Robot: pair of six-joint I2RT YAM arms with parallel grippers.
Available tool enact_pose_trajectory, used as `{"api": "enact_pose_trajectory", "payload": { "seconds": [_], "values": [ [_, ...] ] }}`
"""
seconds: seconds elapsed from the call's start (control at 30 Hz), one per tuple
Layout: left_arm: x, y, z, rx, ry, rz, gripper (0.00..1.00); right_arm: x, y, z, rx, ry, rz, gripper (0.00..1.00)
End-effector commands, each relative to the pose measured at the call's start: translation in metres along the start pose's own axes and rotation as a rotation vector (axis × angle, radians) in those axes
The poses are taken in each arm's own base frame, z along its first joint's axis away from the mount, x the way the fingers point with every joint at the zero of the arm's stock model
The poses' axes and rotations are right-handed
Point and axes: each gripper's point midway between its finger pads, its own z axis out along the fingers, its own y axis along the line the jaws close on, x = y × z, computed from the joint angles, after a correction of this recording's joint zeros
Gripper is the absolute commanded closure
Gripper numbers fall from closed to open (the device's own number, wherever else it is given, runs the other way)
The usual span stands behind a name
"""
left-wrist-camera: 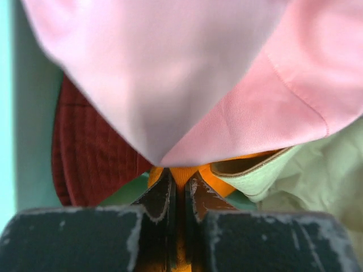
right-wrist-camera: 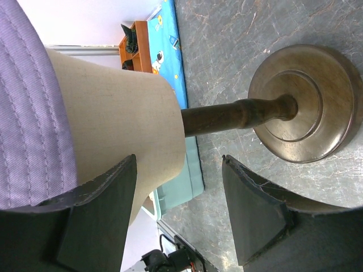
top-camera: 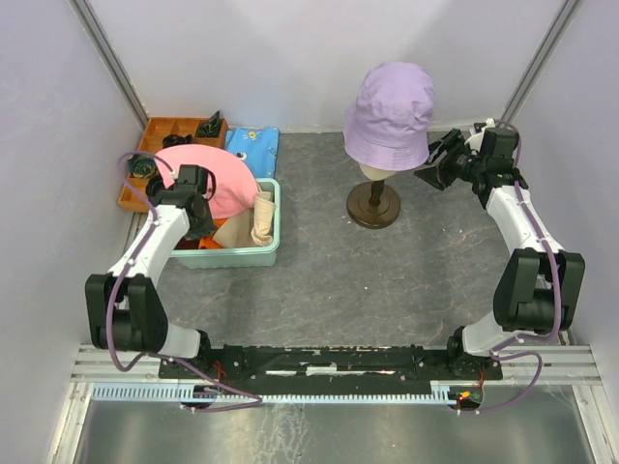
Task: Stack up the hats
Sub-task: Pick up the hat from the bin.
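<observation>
A lavender hat (top-camera: 390, 114) sits on the cream mannequin head (right-wrist-camera: 119, 113), and its brim (right-wrist-camera: 28, 113) shows in the right wrist view. My right gripper (top-camera: 435, 159) hangs open just right of the head, below the brim, its jaws (right-wrist-camera: 178, 161) holding nothing. The teal bin (top-camera: 261, 253) at the left holds the other hats. A pink hat (left-wrist-camera: 187, 73) lies on top, with a dark red hat (left-wrist-camera: 91, 153) and a cream hat (left-wrist-camera: 317, 181) under it. My left gripper (left-wrist-camera: 180, 178) reaches into the bin and is shut on a fold of the orange hat (left-wrist-camera: 218, 181).
The mannequin's dark wooden stand (top-camera: 373, 205) rests on the grey mat at centre back. A blue patterned cloth (top-camera: 253, 145) and an orange compartment tray (top-camera: 160, 145) lie behind the bin. Pale walls close in on both sides.
</observation>
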Motion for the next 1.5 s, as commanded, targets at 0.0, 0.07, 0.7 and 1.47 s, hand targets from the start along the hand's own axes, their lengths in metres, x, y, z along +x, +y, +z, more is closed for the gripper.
{"api": "enact_pose_trajectory", "payload": {
  "seconds": [0.0,0.07,0.7,1.47],
  "values": [
    [-0.03,0.003,-0.058,0.055,-0.105,-0.08,0.97,-0.006,0.01,0.006,-0.043,-0.017,-0.023,0.31],
    [-0.032,0.004,-0.073,0.077,-0.116,-0.091,0.97,-0.005,0.012,0.009,-0.048,-0.015,-0.025,0.3],
    [-0.004,-0.006,-0.14,0.273,-0.091,-0.19,0.97,0.025,0.028,0.038,-0.064,0.057,-0.06,0.3],
    [-0.065,-0.026,-0.22,0.453,-0.214,-0.239,0.97,0.023,0.019,0.03,0.017,0.038,-0.127,0.3]
  ]
}}
